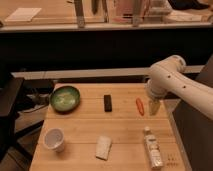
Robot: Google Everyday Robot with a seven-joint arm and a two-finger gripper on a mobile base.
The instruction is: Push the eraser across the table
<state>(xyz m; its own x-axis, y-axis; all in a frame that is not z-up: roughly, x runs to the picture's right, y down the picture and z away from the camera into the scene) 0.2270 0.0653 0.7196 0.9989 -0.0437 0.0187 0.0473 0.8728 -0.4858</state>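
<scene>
The eraser, a small black bar, lies flat near the middle of the far half of the light wooden table. My gripper hangs from the white arm at the table's right edge, just right of a small orange object. It is well to the right of the eraser and apart from it.
A green bowl sits at the far left. A white cup stands at the near left. A whitish rectangular block lies near the front. A white bottle lies at the near right. A dark counter runs behind the table.
</scene>
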